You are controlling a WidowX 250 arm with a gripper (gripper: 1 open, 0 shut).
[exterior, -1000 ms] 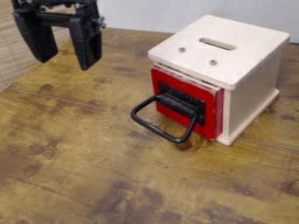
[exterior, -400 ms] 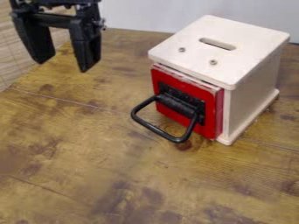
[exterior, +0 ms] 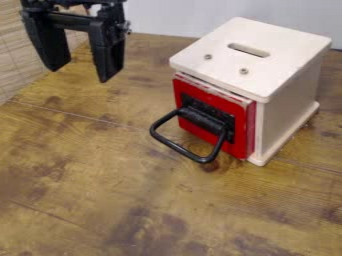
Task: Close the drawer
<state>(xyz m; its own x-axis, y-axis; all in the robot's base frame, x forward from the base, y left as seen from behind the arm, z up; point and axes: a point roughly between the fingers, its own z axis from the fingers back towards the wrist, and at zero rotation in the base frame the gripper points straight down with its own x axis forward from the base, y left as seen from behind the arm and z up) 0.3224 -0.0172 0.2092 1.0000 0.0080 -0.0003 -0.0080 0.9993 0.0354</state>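
The red drawer sits in the cream-white cube cabinet at the right, its front sticking out a little from the cabinet face. Its black front plate and large black loop handle point toward the lower left, with the handle sticking out above the wooden table. My gripper hangs at the upper left, well away from the handle. Its two black fingers are spread apart and hold nothing.
The worn wooden table fills the view. A woven wall panel stands at the far left edge. The cabinet top has a slot and two small screws.
My gripper has shifted slightly to the right. The drawer and cabinet have not moved.
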